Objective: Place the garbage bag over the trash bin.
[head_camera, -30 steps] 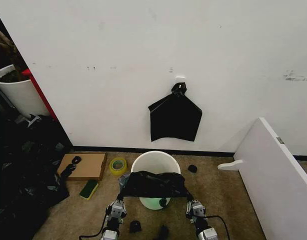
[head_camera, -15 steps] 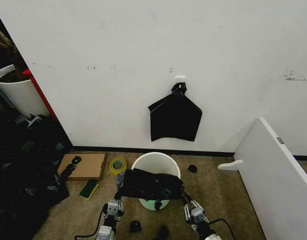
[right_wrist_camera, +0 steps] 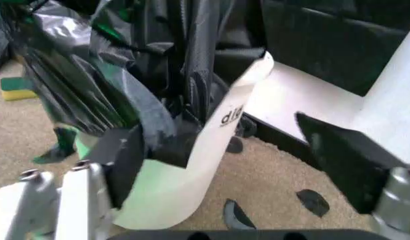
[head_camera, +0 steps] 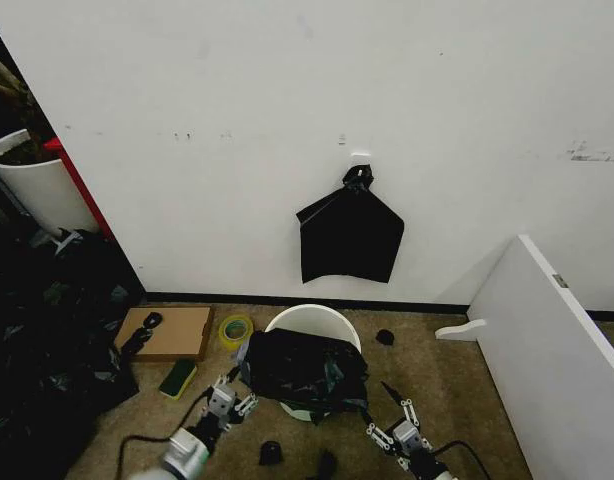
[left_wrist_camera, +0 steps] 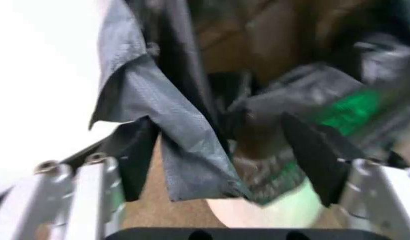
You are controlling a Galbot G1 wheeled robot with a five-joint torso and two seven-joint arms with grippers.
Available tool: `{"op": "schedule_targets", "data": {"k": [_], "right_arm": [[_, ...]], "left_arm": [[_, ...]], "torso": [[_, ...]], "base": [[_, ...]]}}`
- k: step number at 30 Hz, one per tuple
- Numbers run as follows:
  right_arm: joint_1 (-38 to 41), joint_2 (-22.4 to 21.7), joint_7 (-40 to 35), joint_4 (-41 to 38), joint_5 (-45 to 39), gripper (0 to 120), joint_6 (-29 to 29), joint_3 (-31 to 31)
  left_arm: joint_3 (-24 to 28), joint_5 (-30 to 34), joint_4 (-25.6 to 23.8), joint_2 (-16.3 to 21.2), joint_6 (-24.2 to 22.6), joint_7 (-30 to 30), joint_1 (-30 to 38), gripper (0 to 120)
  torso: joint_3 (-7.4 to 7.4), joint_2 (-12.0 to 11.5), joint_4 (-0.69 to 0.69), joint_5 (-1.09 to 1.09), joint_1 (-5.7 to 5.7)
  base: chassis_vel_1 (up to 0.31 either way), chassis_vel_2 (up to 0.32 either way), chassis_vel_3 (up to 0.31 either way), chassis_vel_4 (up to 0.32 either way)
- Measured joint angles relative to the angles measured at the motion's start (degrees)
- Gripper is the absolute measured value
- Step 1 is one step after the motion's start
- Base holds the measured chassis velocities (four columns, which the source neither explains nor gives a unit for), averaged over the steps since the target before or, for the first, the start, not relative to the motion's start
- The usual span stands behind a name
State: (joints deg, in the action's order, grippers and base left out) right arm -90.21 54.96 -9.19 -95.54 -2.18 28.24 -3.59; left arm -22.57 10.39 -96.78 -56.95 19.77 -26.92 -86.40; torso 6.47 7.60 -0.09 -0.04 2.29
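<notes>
White wall and tan carpet fill the head view, where the trash bin (head_camera: 312, 322) stands near the baseboard with the garbage bag (head_camera: 305, 366) draped over its front rim and down its near side, the far rim bare. The left gripper (head_camera: 230, 398) sits just beside the bag's left edge and the right gripper (head_camera: 392, 422) near its lower right corner; both have their jaws spread and hold nothing. A flat black bag (head_camera: 349, 236) hangs on the wall above, and a tape roll (head_camera: 236, 329), a sponge (head_camera: 178, 378) and a piece of cardboard (head_camera: 170, 332) lie to the left. In the left wrist view, a fold of the garbage bag (left_wrist_camera: 184, 125) hangs between the wide fingers (left_wrist_camera: 136, 155), though motion blur makes it hard to tell whether it touches them. In the right wrist view the garbage bag (right_wrist_camera: 144, 80) bunches over the trash bin (right_wrist_camera: 212, 145), with the left one of the open fingers (right_wrist_camera: 338, 155) up against it. Since the film only rests loosely on one side, it could slide off or collapse inside. The bin's mouth under the bag is hidden.
</notes>
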Motion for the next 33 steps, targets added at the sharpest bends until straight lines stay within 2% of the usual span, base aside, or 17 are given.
{"op": "schedule_targets", "data": {"k": [1, 4, 6, 7, 9, 10, 15, 19, 22, 27, 33], "right_arm": [[0.0, 0.0, 0.0, 0.0, 0.0, 85, 0.0, 0.0], [0.14, 0.19, 0.0, -0.03, 0.48, 97, 0.0, 0.21], [0.33, 0.36, -0.01, 0.09, 0.61, 100, 0.0, 0.26], [0.36, 0.39, -0.01, 0.13, 0.62, 100, 0.0, 0.27], [0.6, 0.64, -0.1, 0.49, 0.69, 100, -0.03, 0.28], [0.6, 0.64, -0.1, 0.49, 0.69, 100, -0.03, 0.28], [0.66, 0.81, -0.34, 0.91, 0.8, 100, 0.0, 0.21], [0.35, 0.69, 0.21, 0.91, 0.81, 100, 1.68, 0.1], [0.26, 0.16, 4.56, 1.54, 0.96, 100, 5.69, -0.62], [0.84, -0.72, 8.28, 3.03, 1.26, 100, 7.85, -1.17], [2.01, -0.74, 12.28, 5.66, 5.69, 100, 11.21, -2.1]], "left_arm": [[0.0, 0.0, 0.0, 0.0, 0.0, 0.0, 0.0, 80], [-2.82, 0.87, 3.35, 1.15, 2.52, -9.44, 2.43, 91], [-4.21, 1.92, 5.31, 1.31, 3.76, -15.09, 3.91, 98], [-4.44, 2.07, 5.65, 1.32, 3.94, -16.02, 4.17, 98], [-6.01, 4.06, 8.48, 1.41, 5.04, -23.61, 6.34, 100], [-6.01, 4.06, 8.48, 1.41, 5.04, -23.61, 6.34, 100], [-8.93, 6.58, 14.39, 1.97, 5.77, -33.28, 10.26, 100], [-10.74, 7.89, 16.72, 2.56, 5.9, -36.65, 11.52, 100], [-13.18, 7.94, 17.88, 2.64, 6.49, -39.23, 12.0, 100], [-14.8, 8.02, 17.44, 1.68, 7.2, -39.58, 11.3, 100], [-16.29, 9.16, 15.18, -0.02, 7.99, -38.57, 9.6, 100]], "torso": [[0.0, 0.0, 0.0, 0.0, 0.0], [0.0, 0.0, 0.0, 0.0, 0.0], [0.0, 0.0, 0.0, 0.0, 0.0], [0.0, 0.0, 0.0, 0.0, 0.0], [0.0, 0.0, 0.0, 0.0, 0.0], [0.0, 0.0, 0.0, 0.0, 0.0], [0.0, 0.0, 0.0, 0.0, 0.0], [0.0, 0.0, 0.0, 0.0, 0.0], [0.0, 0.0, 0.0, 0.01, 0.0], [0.0, 0.0, 0.0, 0.01, 0.0], [-0.01, 0.0, 0.0, 0.01, 0.0]], "base": [[0.0, 0.0, 0.0, 0.0], [0.0, 0.0, 0.0, 0.0], [0.0, 0.0, 0.0, 0.0], [0.0, 0.0, 0.0, 0.0], [0.0, 0.0, 0.0, 0.0], [0.0, 0.0, 0.0, 0.0], [0.0, 0.0, 0.0, 0.0], [0.0, 0.0, 0.0, 0.0], [0.0, 0.0, 0.0, 0.0], [0.0, 0.0, 0.0, 0.0], [0.0, 0.0, 0.0, 0.0]]}}
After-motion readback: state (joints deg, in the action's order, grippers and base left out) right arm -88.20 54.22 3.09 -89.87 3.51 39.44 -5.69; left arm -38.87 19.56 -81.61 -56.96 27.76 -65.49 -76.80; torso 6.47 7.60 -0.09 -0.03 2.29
